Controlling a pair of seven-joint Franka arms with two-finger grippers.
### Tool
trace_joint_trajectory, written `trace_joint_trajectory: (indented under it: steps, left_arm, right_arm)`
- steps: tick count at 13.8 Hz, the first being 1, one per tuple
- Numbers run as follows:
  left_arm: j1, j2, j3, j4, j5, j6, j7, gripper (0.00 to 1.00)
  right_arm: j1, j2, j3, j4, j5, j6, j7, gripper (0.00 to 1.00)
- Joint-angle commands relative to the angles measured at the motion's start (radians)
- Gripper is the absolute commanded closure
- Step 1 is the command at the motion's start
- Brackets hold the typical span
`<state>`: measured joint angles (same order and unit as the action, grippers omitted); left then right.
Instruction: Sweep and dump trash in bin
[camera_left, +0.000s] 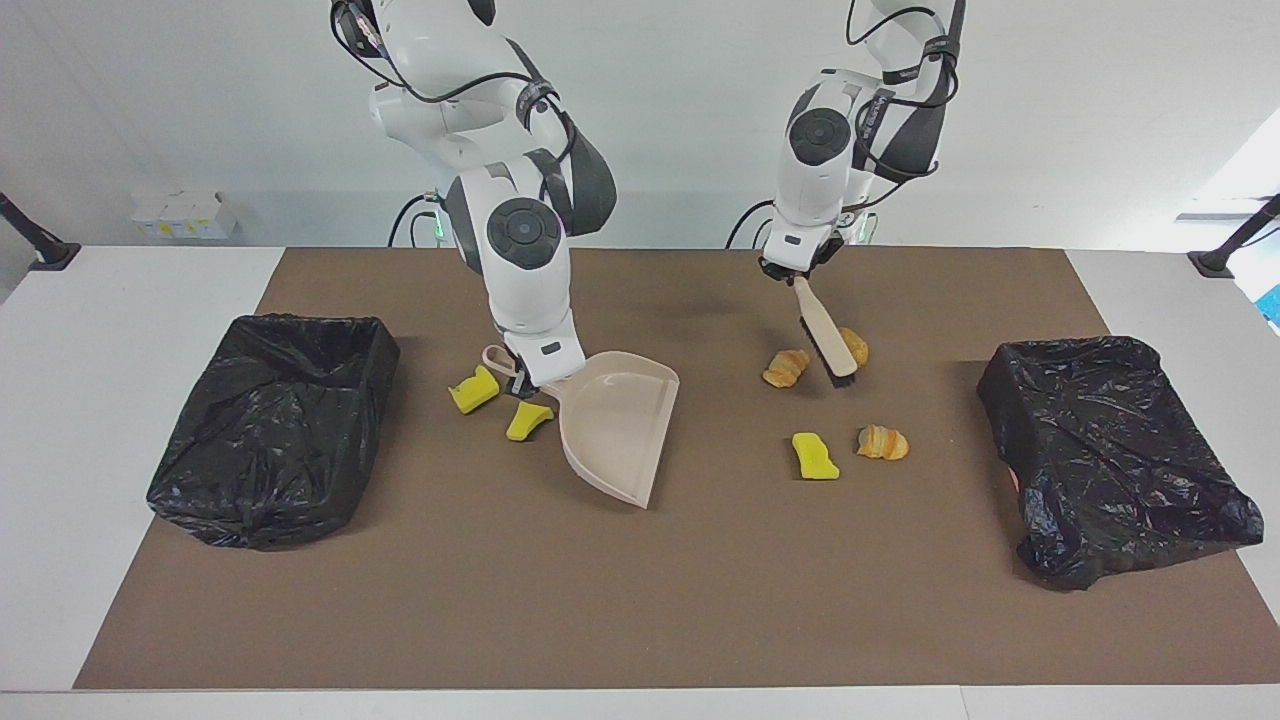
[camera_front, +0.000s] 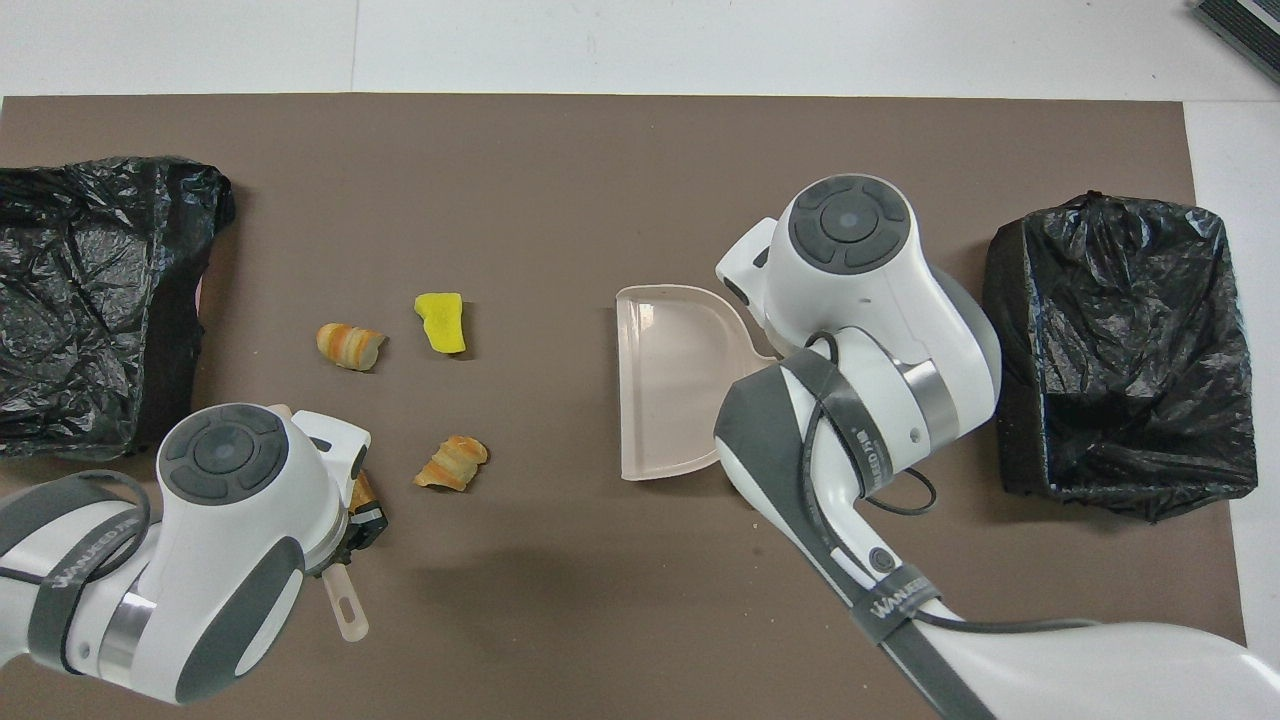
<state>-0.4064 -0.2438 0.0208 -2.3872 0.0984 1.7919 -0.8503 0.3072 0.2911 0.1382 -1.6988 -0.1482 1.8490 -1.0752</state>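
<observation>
My right gripper (camera_left: 527, 378) is shut on the handle of the beige dustpan (camera_left: 620, 425), which is low over the mat with its open lip toward the left arm's end. Two yellow sponge bits (camera_left: 474, 389) (camera_left: 528, 420) lie beside its handle. My left gripper (camera_left: 793, 277) is shut on the beige brush (camera_left: 822, 330). Its black bristles (camera_left: 843, 375) point down between a croissant piece (camera_left: 787, 367) and a bread piece (camera_left: 855, 345). Farther from the robots lie a yellow sponge (camera_left: 815, 455) and a croissant (camera_left: 882, 442). The arms hide both grippers in the overhead view.
A black-bagged bin (camera_left: 275, 425) stands at the right arm's end of the brown mat (camera_left: 640, 600), and a second bin (camera_left: 1110, 455) at the left arm's end. The dustpan (camera_front: 670, 380) lies in the middle stretch between the two trash groups.
</observation>
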Motion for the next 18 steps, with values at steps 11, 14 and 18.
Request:
trace_joint_trajectory:
  steps: [11, 14, 18]
  left_arm:
    - [-0.09, -0.043, -0.019, -0.138, -0.11, 0.176, 0.014, 1.0]
    - [-0.123, 0.0, -0.019, -0.118, -0.181, 0.245, 0.034, 1.0]
    - [-0.153, 0.066, -0.024, -0.063, -0.278, 0.296, 0.106, 1.0]
  right_arm:
    - [0.036, -0.044, 0.004, -0.174, -0.022, 0.19, 0.02, 1.0]
    - [0.052, -0.026, 0.006, -0.176, -0.024, 0.232, 0.052, 1.0]
    - [0.081, -0.018, 0.004, -0.174, -0.022, 0.242, 0.075, 1.0]
